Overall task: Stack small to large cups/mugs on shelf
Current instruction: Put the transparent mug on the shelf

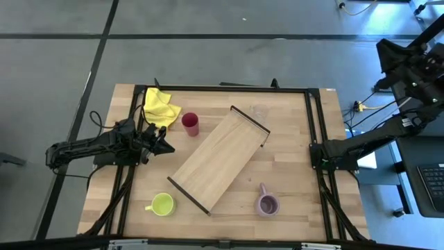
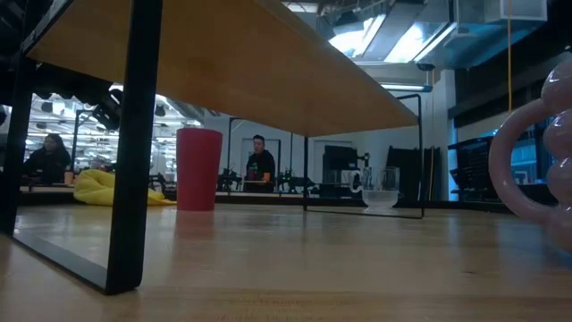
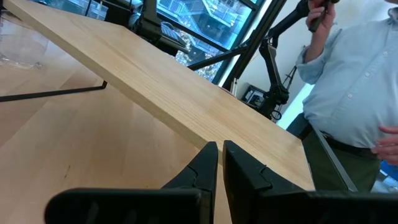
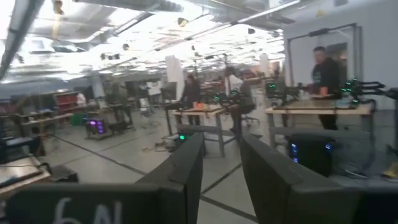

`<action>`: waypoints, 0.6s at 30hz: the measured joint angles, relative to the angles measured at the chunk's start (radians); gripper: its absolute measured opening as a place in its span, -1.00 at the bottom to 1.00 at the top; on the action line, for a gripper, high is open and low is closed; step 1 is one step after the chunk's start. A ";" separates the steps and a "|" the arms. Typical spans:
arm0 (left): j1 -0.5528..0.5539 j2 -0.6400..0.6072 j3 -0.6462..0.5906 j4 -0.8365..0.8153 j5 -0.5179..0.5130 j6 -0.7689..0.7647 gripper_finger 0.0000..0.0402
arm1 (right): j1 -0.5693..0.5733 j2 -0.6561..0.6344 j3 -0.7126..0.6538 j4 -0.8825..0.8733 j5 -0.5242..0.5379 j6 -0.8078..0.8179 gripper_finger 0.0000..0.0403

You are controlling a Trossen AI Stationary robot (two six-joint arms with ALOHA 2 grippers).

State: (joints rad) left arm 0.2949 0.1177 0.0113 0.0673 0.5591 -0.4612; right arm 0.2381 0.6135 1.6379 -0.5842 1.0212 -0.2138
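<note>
The shelf point(image 1: 218, 158), a long light-wood board, stands slantwise mid-table on dark end frames point(image 2: 134, 143). The dark red tumbler point(image 1: 190, 123) stands upright off its far-left side. The lime-yellow mug point(image 1: 162, 203) stands near the table's front left and the lilac mug point(image 1: 267, 204) near the front right, both upright. My left gripper point(image 1: 166, 142) hovers shut at the table's left, pointing level at the shelf point(image 3: 155, 81). My right gripper point(image 4: 221, 149) is open with nothing between its fingers. It is raised high beyond the table's right edge and faces the room.
A yellow cloth point(image 1: 159, 106) lies at the far left, behind the tumbler. A clear cup point(image 1: 259, 111) stands by the shelf's far end. A dark frame point(image 1: 316, 118) rims the table. A person point(image 3: 354, 93) stands beyond the table, and others are in the room behind.
</note>
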 joint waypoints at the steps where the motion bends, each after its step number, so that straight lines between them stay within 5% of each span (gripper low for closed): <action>1: 0.000 0.000 0.000 0.000 0.000 0.000 -0.91 | 0.000 0.000 0.000 0.004 0.003 0.000 -0.45; 18: 0.000 0.000 0.000 0.000 0.000 0.000 -0.91 | -0.001 0.010 -0.060 -0.029 -0.063 -0.057 -0.45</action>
State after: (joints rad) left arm 0.2948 0.1173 0.0113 0.0677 0.5591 -0.4612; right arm 0.2375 0.6232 1.5776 -0.6136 0.9580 -0.2707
